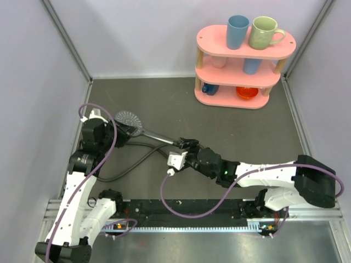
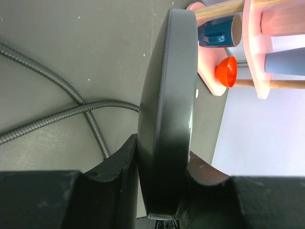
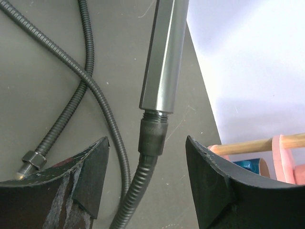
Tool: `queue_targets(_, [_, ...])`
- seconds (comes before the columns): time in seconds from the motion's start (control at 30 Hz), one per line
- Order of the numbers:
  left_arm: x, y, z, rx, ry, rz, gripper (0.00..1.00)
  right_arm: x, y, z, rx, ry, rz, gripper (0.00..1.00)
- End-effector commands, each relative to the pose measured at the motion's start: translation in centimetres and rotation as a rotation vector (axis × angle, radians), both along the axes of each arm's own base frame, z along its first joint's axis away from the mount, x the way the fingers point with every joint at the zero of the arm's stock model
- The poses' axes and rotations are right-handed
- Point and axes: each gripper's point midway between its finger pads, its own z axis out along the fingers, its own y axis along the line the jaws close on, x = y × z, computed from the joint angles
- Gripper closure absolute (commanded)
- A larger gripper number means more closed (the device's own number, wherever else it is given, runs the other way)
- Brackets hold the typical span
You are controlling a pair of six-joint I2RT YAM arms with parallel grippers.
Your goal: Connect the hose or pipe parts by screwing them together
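Right wrist view: my right gripper (image 3: 146,152) stands jaws apart astride the hose fitting (image 3: 152,136) meeting the shower head (image 3: 164,52) handle from twelve o'clock, thread showing, while my left gripper (image 2: 164,160) clamps its round head, so I judge tightening unfinished: next, pinch the fitting and twist.

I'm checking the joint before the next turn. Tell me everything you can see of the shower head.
The shower head is grey and metallic-looking: a round perforated face turned up and a straight faceted handle. The left gripper clamps the round head by its rim. The hose fitting sits on the handle's threaded end, some thread showing; the right gripper straddles it, open.
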Motion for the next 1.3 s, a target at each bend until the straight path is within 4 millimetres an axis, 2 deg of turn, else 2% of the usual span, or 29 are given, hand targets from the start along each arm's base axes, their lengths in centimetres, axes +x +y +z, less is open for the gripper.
queue_targets(0.0, [0.5,-0.7,2.7,-0.057,-0.077,-0.015,1.0,0.1,2.2,3.2,0.096,-0.044,0.007,0.4])
queue_targets(0.07, [0.4,-0.9,2.6,-0.062,-0.069,-0.025,1.0,0.3,2.6,3.1,0.088,-0.056,0.006,0.45])
queue_targets(0.17, [0.1,-1.2,2.4,-0.076,-0.062,-0.037,1.0,0.7,2.8,3.6,0.098,-0.079,-0.01,0.59])
queue_targets(0.2, [0.0,-1.3,2.4,-0.081,-0.061,-0.044,1.0,0.7,2.9,3.4,0.095,-0.079,-0.008,0.73])
queue_targets(0.27, [-0.1,-1.5,2.5,-0.087,-0.071,-0.06,1.0,0.8,3.2,3.8,0.105,-0.077,-0.003,0.85])
queue_targets(0.3, [-0.3,-2.0,2.6,-0.096,-0.081,-0.088,1.0,0.7,3.3,3.9,0.109,-0.07,0.004,0.95])
queue_targets(0.33, [-0.2,-2.3,3.3,-0.099,-0.119,-0.11,1.0,0.6,3.4,4.0,0.122,-0.049,0.008,0.99])
queue_targets(0.4, [-0.5,-3.2,3.6,-0.079,-0.192,-0.203,1.0,0.1,4.0,4.7,0.145,-0.012,0.056,1.0])
queue_targets(0.43, [-0.4,-3.5,2.9,-0.063,-0.218,-0.234,1.0,-0.2,3.9,4.9,0.175,0.053,0.089,1.0])
queue_targets(0.47, [-0.3,-3.8,4.4,-0.048,-0.329,-0.265,1.0,-0.4,4.0,5.4,0.2,0.09,0.122,1.0])
queue_targets(0.5, [-0.4,-4.0,4.6,-0.046,-0.372,-0.285,1.0,-0.7,3.9,5.6,0.241,0.162,0.143,1.0])
queue_targets(0.53, [-0.7,-4.6,3.8,-0.057,-0.398,-0.327,1.0,-1.9,4.1,6.2,0.262,0.213,0.227,1.0])
queue_targets(0.57, [-0.8,-4.8,5.4,-0.053,-0.499,-0.343,1.0,-1.1,3.5,6.4,0.278,0.246,0.227,1.0])
queue_targets(0.6, [-1.0,-5.0,6.0,-0.053,-0.555,-0.36,1.0,-1.3,3.4,6.7,0.304,0.301,0.246,1.0])
queue_targets(0.63, [-1.5,-5.5,5.2,-0.061,-0.571,-0.406,1.0,-2.3,3.7,6.8,0.306,0.346,0.318,1.0])
queue_targets(0.67, [-1.7,-5.7,6.3,-0.052,-0.653,-0.423,1.0,-1.5,2.9,7.2,0.32,0.373,0.318,1.0])
queue_targets(0.73, [-1.8,-6.1,5.5,-0.046,-0.673,-0.462,1.0,-2.7,2.8,7.5,0.335,0.469,0.414,1.0])
queue_targets(0.77, [-1.9,-6.3,5.4,-0.036,-0.698,-0.481,1.0,-2.8,2.8,7.5,0.338,0.505,0.437,1.0])
queue_targets(0.8, [-2.1,-6.5,6.0,-0.029,-0.748,-0.503,1.0,-2.1,2.1,7.4,0.354,0.563,0.43,1.0])
queue_targets(0.83, [-2.0,-6.7,5.4,-0.024,-0.758,-0.524,1.0,-3.0,2.2,7.8,0.35,0.614,0.506,1.0])
queue_targets(0.87, [-2.5,-7.1,5.3,-0.025,-0.775,-0.56,1.0,-2.9,2.1,7.4,0.348,0.671,0.517,1.0])
queue_targets(0.9, [-2.6,-7.2,5.6,-0.02,-0.809,-0.573,1.0,-2.3,1.4,7.6,0.371,0.726,0.514,1.0])
queue_targets(0.93, [-2.4,-7.3,5.0,-0.026,-0.795,-0.576,1.0,-3.2,1.2,7.7,0.371,0.767,0.571,1.0])
queue_targets(1.1, [-1.5,-6.7,3.5,0.051,-0.818,-0.538,1.0,-3.1,0.5,8.2,0.421,0.889,0.599,1.0])
queue_targets(1.17, [-1.1,-6.4,2.8,0.072,-0.795,-0.516,1.0,-3.1,0.4,7.9,0.415,0.911,0.585,0.95])
queue_targets(1.2, [-0.7,-6.1,2.8,0.078,-0.79,-0.489,1.0,-3.1,0.3,7.6,0.407,0.917,0.571,0.88])
queue_targets(1.23, [-0.5,-5.9,2.7,0.066,-0.769,-0.469,1.0,-2.6,0.2,7.3,0.412,0.911,0.532,0.74])
queue_targets(1.27, [-0.4,-5.7,2.6,0.056,-0.75,-0.454,1.0,-2.5,0.0,7.1,0.41,0.894,0.518,0.7])
